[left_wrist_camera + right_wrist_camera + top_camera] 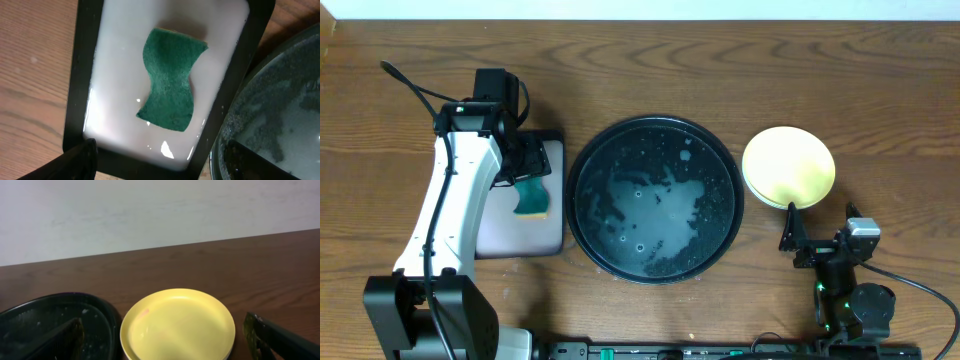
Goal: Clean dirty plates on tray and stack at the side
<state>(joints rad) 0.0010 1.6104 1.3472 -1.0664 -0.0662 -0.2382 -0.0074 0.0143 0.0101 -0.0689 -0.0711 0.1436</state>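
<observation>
Jaws on both my arms stand wide apart, holding nothing. My left gripper (pixel 160 150) hangs over the green sponge (pixel 169 80), which lies flat in the small rectangular tray (pixel 80 75) at the overhead frame's left. At centre sits the round black tray (pixel 572 205), wet and sudsy. Just to its right lies the yellow plate (pixel 788 167), with my right gripper (pixel 164 322) facing it from below.

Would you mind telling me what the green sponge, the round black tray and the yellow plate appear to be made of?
Sponge: green fibrous scouring pad, matte and fuzzy, tan foam edge showing. Round tray: plastic or coated metal, glossy black reflections. Yellow plate: probably plastic, smooth, soft sheen.
</observation>
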